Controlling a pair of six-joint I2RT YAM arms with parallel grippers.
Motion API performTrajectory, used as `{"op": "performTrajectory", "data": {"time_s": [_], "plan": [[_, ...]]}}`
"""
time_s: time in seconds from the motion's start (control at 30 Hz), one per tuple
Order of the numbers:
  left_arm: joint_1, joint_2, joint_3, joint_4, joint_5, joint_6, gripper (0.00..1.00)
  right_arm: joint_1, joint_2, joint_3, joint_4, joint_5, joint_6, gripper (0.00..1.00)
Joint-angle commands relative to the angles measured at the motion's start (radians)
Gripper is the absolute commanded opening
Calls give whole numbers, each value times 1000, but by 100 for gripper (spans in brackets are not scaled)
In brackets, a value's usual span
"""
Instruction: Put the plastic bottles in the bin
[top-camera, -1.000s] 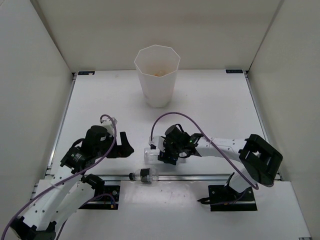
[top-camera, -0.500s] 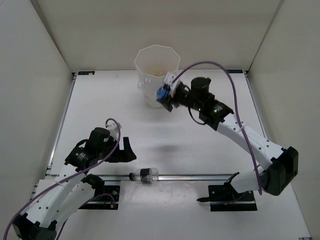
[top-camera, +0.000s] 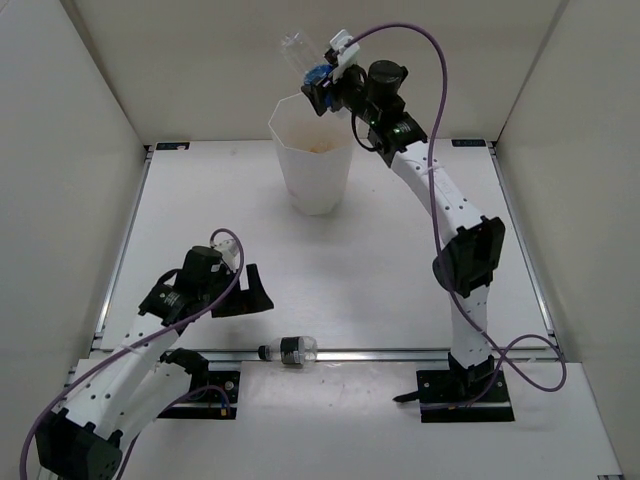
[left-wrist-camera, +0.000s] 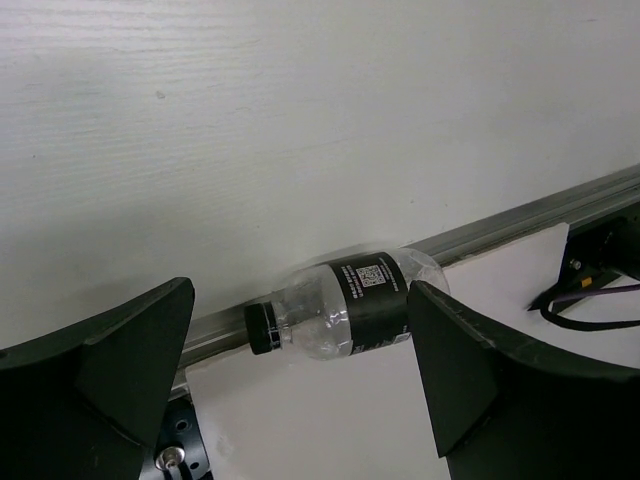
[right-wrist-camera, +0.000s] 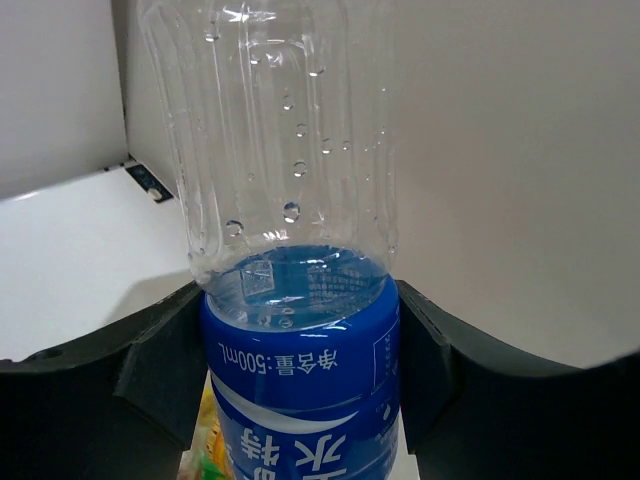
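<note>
My right gripper (top-camera: 318, 82) is shut on the clear bottle with the blue label (top-camera: 302, 58) and holds it high above the far rim of the white bin (top-camera: 314, 170). In the right wrist view the bottle (right-wrist-camera: 290, 300) sits between both fingers (right-wrist-camera: 160, 370). Yellow and green things show below it. The clear bottle with the black band (top-camera: 288, 351) lies on its side on the metal rail near the table's front edge. My left gripper (top-camera: 250, 297) is open and empty, just above and left of it; the bottle (left-wrist-camera: 345, 310) shows between its fingers (left-wrist-camera: 470, 370).
The metal rail (top-camera: 400, 351) runs along the front of the white table. The arm bases' black mounting plates (top-camera: 465, 395) sit in front of it. White walls enclose the table on three sides. Purple cables loop from both arms.
My right arm has lifted the blue-label bottle from the table in front of the bin to above its far rim. My left gripper has shifted slightly toward the black-band bottle.
</note>
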Motion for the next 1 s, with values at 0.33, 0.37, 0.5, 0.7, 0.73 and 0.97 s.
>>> {"op": "performTrajectory", "data": {"time_s": [0.33,0.37,0.5,0.7,0.73,0.97], "plan": [[49,78,78,2,3,71,99,-21,93,100,24,-41,96,99],[46,79,84,-1,10,71,99,-16,78,106,25,-28,95,99],[17,79,102,11,52,105,99,-7,-1,105,-100,-27,114,100],[-126,138,115,37,227,186,99,-13,-249,-122,-404,-88,184,99],[-172,150,113,30,227,195,99,-18,-284,-212,-429,-99,187,100],[-290,210,58,39,192,321,99,-14,-726,-804,-409,-117,243,100]]}}
